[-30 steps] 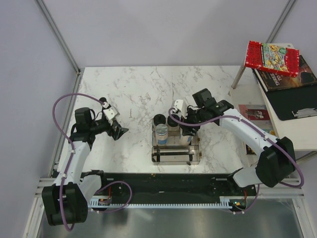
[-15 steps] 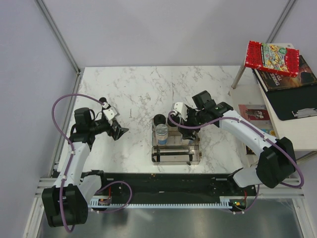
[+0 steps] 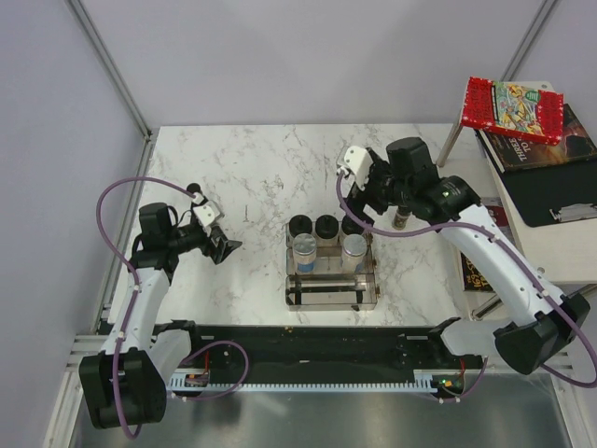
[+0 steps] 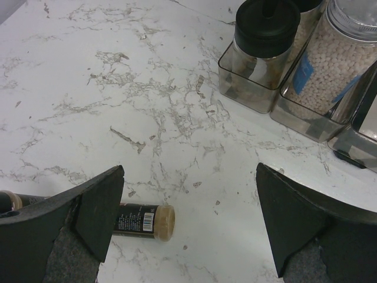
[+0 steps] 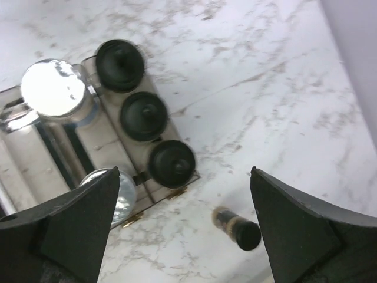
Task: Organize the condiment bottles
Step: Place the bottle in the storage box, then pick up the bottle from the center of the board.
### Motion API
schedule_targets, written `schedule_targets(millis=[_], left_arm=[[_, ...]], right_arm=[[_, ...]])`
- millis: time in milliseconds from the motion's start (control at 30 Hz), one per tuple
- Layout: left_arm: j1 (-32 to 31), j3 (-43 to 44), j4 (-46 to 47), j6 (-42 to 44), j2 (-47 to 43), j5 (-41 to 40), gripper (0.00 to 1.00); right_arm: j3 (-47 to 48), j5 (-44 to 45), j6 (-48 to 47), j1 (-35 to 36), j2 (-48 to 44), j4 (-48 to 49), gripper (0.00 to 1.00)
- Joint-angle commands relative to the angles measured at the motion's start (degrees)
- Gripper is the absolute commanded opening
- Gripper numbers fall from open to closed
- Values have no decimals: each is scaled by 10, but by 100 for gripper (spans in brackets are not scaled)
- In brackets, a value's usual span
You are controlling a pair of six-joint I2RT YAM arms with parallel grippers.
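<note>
Five bottles inside the rack (image 3: pixel 331 297): three black-lidded jars (image 3: pixel 326 227) along the far row, two silver-capped bottles (image 3: pixel 306 246) just nearer. Upright on the worktop (image 3: pixel 252 168) right of it, one brown spice bottle (image 3: pixel 401 220). Seemingly a second spice bottle (image 4: pixel 141 219) lying by the left fingers (image 4: pixel 88 206), spread wide and empty; right fingers (image 5: pixel 76 218) likewise.

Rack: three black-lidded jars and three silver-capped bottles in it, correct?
No. The rack holds three black-lidded jars but only two silver-capped bottles, not three. The right wrist view shows both silver caps beside the three black lids.
</note>
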Motion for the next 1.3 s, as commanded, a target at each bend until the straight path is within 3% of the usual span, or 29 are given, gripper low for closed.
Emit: schedule_targets(millis=[0,200,467,867,1267], left_arm=[[4,-3,11,13,-11,22,99],[5,-2,11,12,-13,23,99],[7,-2,9,12,-11,27,99],[7,-2,9,14,-7,32,99],[7,-2,8,12,-15,37,99]], right_arm=[[16,140,81,-33,13,59,98],[-9,174,153,-131,75,118,98],[-27,166,156,-189,178,133,98],[-34,155,166,-224,235,97,96],[-44,120,148,-243,237,53,83]])
